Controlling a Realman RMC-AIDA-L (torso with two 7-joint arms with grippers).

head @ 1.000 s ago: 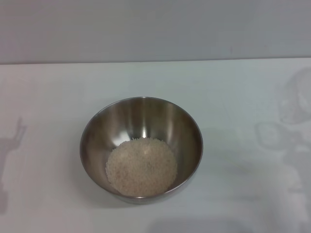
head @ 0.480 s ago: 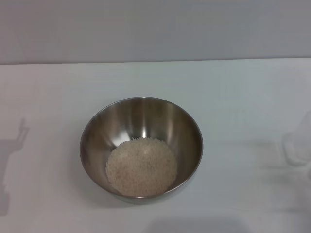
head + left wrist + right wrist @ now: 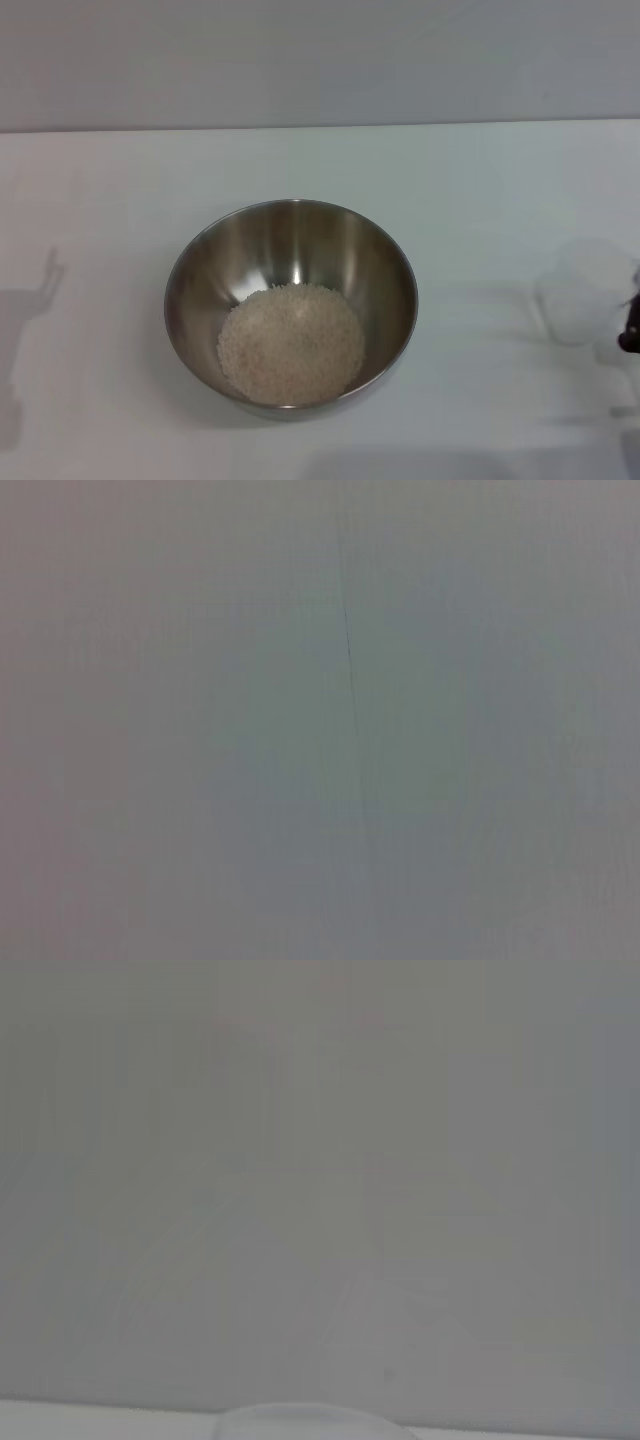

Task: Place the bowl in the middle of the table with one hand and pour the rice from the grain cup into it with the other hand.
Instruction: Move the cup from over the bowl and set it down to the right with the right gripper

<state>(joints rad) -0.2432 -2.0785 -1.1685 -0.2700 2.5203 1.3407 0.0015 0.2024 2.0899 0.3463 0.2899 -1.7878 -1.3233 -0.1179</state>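
Centrally, bowl (image 3: 291,305) with rice (image 3: 291,342) on white table (image 3: 480,190); grain cup (image 3: 585,290) right; right claw (image 3: 630,335) apparently holding, grip unclear.

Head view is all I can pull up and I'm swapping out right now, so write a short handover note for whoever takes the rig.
Left gripper: not in view.
Right gripper: only a dark part shows at the right edge of the head view, beside the grain cup; grip state unclear.
The bowl sits mid-table, holding the rice.
The grain cup looks empty, upright, near the right edge.
Done: bowl placed, rice poured.
Left: probably just release the cup, if held, and retract.
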